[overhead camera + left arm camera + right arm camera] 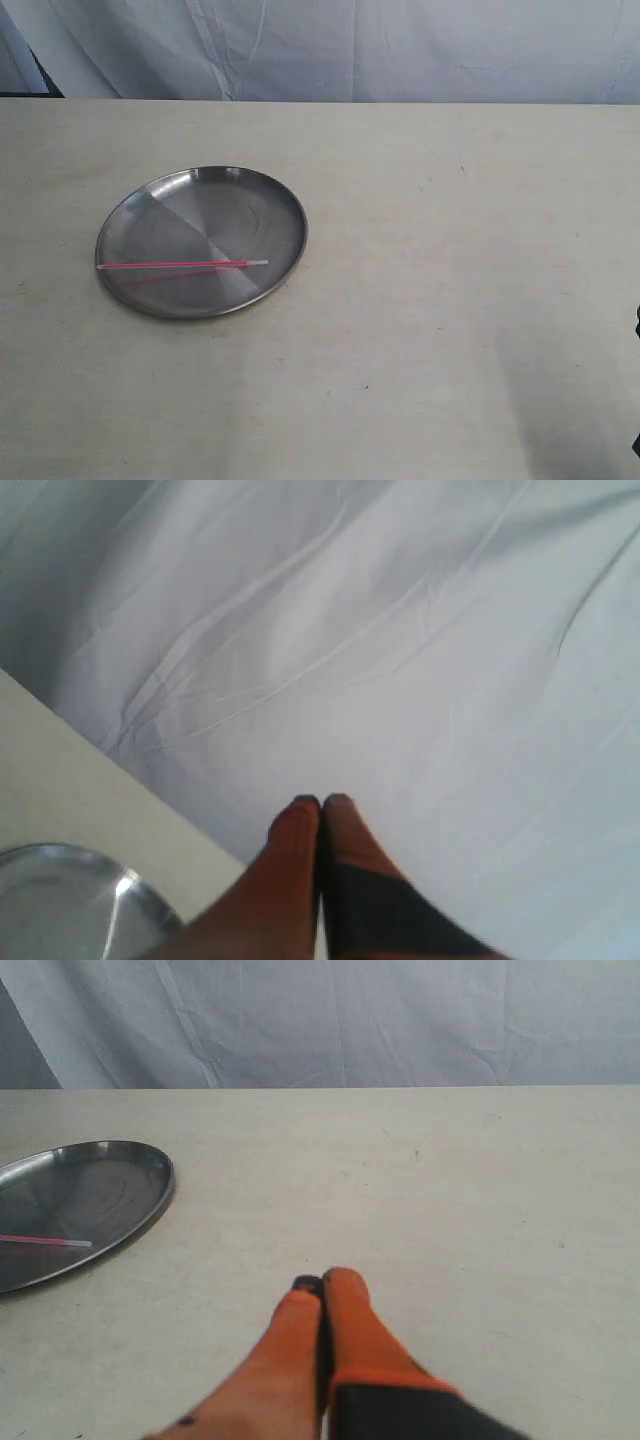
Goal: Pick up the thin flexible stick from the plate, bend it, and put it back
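A thin bright pink plastic stick (180, 265) with a whitish tip lies in a round shiny stainless-steel plate (230, 205) on a pale table (450, 300); both claws are closed and empty.
In the exterior view the plate sits on the left part of the table. The stick lies flat across its nearer half, almost rim to rim, whitish tip to the right, with a dimmer red reflection just below it. The orange-fingered left gripper (321, 808) has its fingers pressed together with nothing between them, seen against a creased white cloth (400, 630), with part of the plate's rim nearby. The right gripper (322, 1290) is likewise closed around nothing, over bare tabletop well apart from the plate.
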Controlling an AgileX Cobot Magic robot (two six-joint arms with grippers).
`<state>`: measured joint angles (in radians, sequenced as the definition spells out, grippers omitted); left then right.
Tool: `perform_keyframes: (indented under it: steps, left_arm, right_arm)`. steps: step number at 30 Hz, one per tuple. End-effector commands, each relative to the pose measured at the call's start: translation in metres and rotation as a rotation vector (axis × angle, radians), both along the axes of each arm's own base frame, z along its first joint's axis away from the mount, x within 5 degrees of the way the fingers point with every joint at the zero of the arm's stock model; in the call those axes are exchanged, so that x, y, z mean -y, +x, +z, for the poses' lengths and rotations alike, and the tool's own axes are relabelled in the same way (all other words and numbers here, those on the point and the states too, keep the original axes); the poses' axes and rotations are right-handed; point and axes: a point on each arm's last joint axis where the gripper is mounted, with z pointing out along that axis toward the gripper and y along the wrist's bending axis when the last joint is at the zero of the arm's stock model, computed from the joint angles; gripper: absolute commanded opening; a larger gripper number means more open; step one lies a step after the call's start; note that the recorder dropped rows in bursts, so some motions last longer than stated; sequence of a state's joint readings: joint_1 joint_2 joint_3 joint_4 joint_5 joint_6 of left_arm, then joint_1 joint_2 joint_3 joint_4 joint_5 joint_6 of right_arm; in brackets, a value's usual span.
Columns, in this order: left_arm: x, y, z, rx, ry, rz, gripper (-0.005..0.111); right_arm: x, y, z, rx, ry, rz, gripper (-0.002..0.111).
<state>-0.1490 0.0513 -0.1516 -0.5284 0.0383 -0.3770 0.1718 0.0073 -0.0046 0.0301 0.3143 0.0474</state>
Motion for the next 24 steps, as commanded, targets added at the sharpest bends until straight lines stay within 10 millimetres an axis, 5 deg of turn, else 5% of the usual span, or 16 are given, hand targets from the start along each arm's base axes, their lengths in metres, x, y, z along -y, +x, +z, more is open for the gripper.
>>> perform_keyframes:
  steps: [1, 6, 11, 16, 24]
  left_arm:
    - [0.009, 0.009, 0.046, -0.169, 0.388, -0.069, 0.0]
    - [0.027, 0.047, 0.089, -0.328, 0.874, -0.331, 0.0]
    - [0.046, 0.104, 0.104, -0.318, 1.187, -0.575, 0.0]
    - [0.056, 0.166, 0.088, -0.418, 1.243, -0.678, 0.011]
    - [0.069, 0.229, 0.031, -0.64, 1.243, -0.911, 0.047]
  right_arm:
    - [0.0, 0.0, 0.0, 0.012, -0.001, 0.002, -0.001]
    - [0.0, 0.0, 0.0, 0.013, -0.001, 0.002, -0.001]
    - [0.0, 0.0, 0.0, 0.013, -0.001, 0.002, -0.001]
    - [0.0, 0.0, 0.0, 0.013, -0.001, 0.002, -0.001]
    - [0.0, 0.0, 0.0, 0.013, -0.001, 0.002, -0.001]
